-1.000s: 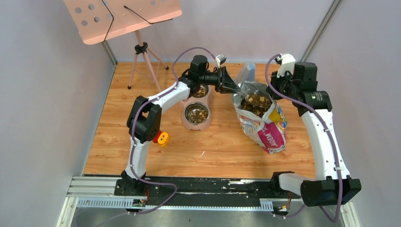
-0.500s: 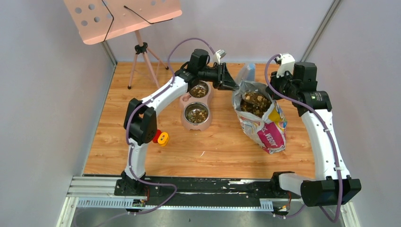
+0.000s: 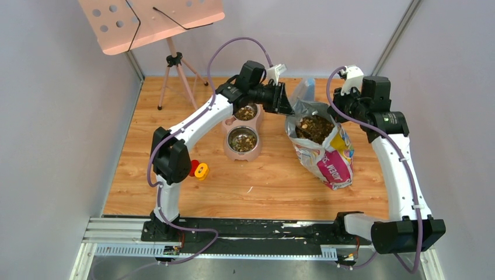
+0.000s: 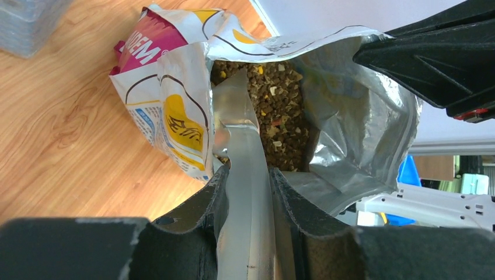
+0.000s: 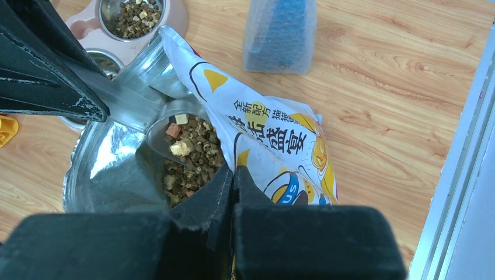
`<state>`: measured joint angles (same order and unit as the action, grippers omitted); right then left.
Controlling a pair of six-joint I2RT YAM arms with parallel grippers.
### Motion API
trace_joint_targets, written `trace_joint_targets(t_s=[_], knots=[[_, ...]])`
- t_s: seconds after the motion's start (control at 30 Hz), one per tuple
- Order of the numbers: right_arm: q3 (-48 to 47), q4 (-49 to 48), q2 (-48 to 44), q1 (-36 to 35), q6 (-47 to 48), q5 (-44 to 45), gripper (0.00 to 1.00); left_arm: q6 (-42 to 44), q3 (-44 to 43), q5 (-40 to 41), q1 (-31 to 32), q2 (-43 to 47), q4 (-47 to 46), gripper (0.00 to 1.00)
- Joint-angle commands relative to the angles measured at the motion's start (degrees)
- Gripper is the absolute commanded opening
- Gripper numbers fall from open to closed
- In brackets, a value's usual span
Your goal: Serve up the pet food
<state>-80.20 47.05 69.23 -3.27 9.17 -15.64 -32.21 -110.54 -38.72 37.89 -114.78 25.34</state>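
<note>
The pet food (image 3: 315, 127) fills an open printed bag (image 3: 327, 157) standing right of centre. My left gripper (image 3: 285, 100) is shut on the handle of a clear plastic scoop (image 4: 239, 134). The scoop's bowl (image 5: 175, 131) lies inside the bag with some kibble (image 5: 195, 154) on it. My right gripper (image 5: 232, 172) is shut on the bag's (image 5: 274, 140) right rim, pinching it between its fingers. In the top view this right gripper (image 3: 341, 108) sits at the bag's far right edge. A pink double bowl (image 3: 229, 153) left of the bag holds kibble in both cups.
A clear wrapped blue container (image 3: 303, 88) stands behind the bag. A red-and-yellow toy (image 3: 198, 170) lies by the left arm. A pink music stand (image 3: 152, 20) on a tripod (image 3: 175, 64) occupies the back left corner. Walls close in on both sides.
The left arm's elbow has swung left and its wrist has edged toward the bag with the scoop. The right arm and bag have stayed still.
</note>
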Motion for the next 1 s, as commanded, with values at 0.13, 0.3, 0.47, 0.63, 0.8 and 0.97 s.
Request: trace_joint_targets(t_s=[0.13,0.3,0.47,0.63,0.8,0.97], knots=[[-1.2,-2.8,0.5,0.1,1.5,0.5,0.0,-0.6,-2.2,-0.1,-3.3,0.5,-0.9,0.0],[-0.8,-2.8,0.6,0.1,2.1,1.0,0.0,-8.8,-0.1,-6.3,-7.3,-0.4,-6.1,0.0],[-0.3,-2.8,0.9,0.2,2.3,0.8,0.0,-29.5,8.6,-19.8,-9.8,-0.8,-28.6,0.0],[-1.3,-2.8,1.8,0.1,2.3,0.2,0.0,-33.5,9.2,-23.8,-10.3,-2.2,-30.1,0.0],[-1.9,-2.8,1.8,0.1,2.8,0.6,0.0,-38.2,14.1,-23.9,-12.3,-0.4,-26.9,0.0],[-1.7,-2.8,1.7,0.1,2.4,0.4,0.0,-38.2,14.2,-24.7,-12.6,0.8,-21.6,0.0]])
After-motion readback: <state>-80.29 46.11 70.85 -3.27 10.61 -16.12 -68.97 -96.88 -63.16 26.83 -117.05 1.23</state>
